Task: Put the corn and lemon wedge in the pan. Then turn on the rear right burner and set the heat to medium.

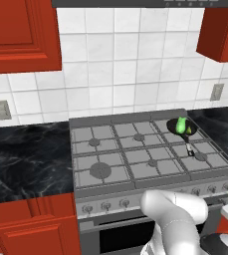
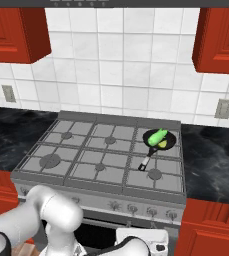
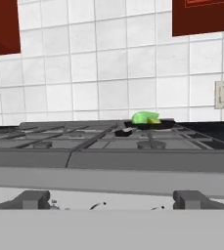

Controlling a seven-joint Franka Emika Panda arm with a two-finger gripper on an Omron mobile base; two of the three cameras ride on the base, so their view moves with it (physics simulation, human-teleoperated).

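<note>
Turning the knob for the rear right burner [image 2: 162,136] looks like the step in hand, since the corn [image 2: 157,135] and the lemon wedge [image 2: 162,144] already lie in the pan [image 2: 159,140], corn slanted across the top, wedge tucked just beside it. The pan sits on the grate at the back right of the stove [image 2: 101,150], its handle [image 2: 145,161] pointing toward the front edge.

The hand [image 3: 111,207] is released, its two dark fingertips [image 3: 33,199] spread wide apart and holding nothing, low in front of the stove's front panel and looking level across the grates.

To do this well, I would first pick the right knob from the row of knobs [image 2: 131,208] along the front; which one serves the rear right burner cannot be read from these pictures, so the right-hand ones are only the likely candidates. Bring the hand squarely onto the knob so both fingertips straddle it evenly, close firmly, then rotate about the knob's own axis. Stopping partway, not at the end of travel, should give medium heat. An off-centre grip risks slipping.
</note>
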